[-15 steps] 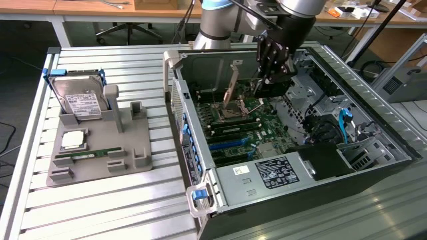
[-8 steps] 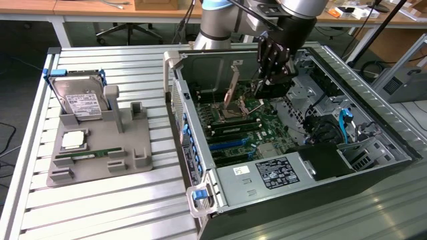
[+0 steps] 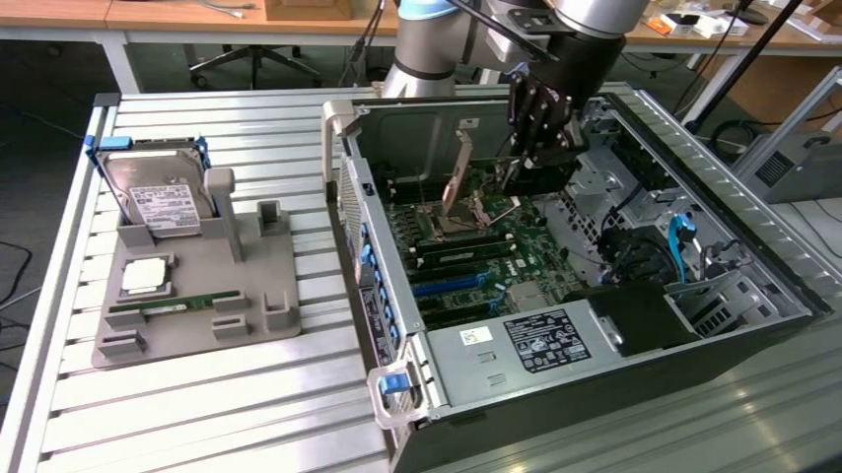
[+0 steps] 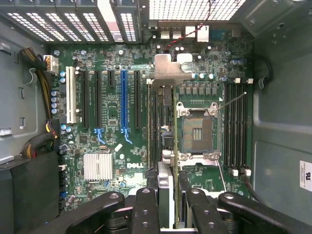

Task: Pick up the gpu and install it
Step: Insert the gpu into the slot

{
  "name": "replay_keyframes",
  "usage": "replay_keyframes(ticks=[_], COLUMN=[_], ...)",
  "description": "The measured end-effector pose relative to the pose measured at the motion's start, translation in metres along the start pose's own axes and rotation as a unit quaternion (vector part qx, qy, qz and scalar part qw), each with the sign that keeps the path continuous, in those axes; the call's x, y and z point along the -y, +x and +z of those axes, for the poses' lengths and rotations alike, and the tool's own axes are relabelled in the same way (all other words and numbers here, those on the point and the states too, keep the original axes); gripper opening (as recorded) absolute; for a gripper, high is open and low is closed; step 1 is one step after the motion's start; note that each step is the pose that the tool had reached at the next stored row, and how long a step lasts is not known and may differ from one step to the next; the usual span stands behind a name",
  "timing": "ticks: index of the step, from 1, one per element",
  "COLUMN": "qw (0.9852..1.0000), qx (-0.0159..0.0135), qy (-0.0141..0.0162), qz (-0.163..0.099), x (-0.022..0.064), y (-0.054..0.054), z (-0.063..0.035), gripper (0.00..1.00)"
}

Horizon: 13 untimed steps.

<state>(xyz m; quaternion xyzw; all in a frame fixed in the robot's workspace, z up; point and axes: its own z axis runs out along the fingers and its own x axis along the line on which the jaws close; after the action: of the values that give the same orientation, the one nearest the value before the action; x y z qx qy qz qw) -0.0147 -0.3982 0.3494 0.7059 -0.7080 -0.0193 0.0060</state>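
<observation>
My gripper (image 3: 537, 158) reaches down into the open computer case (image 3: 394, 325) and is shut on the gpu (image 3: 508, 179). In the wrist view the gpu (image 4: 165, 146) shows edge-on between the black fingers (image 4: 146, 207), with its silver end bracket (image 4: 168, 68) toward the case's vented rear wall. The card hangs above the green motherboard (image 4: 112, 146), between the row of expansion slots (image 4: 124, 102) and the bare CPU socket (image 4: 197, 134). I cannot tell whether its lower edge touches a slot.
On the exterior view's left, a grey holder (image 3: 270, 296) carries a hard drive (image 3: 158, 197), a CPU chip (image 3: 145, 276) and a green RAM stick (image 3: 177, 304). Inside the case are the power supply (image 3: 539, 340), drive bays (image 3: 697, 286) and cable bundles (image 4: 41, 141).
</observation>
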Motion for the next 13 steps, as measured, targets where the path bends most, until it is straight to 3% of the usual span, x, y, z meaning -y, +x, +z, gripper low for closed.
replay_keyframes(ticks=[13], qw=[1.0], qx=[-0.0001], qy=[0.0], qz=[0.0], x=[-0.0003], y=[0.0028], z=[0.0015], gripper=[0.27])
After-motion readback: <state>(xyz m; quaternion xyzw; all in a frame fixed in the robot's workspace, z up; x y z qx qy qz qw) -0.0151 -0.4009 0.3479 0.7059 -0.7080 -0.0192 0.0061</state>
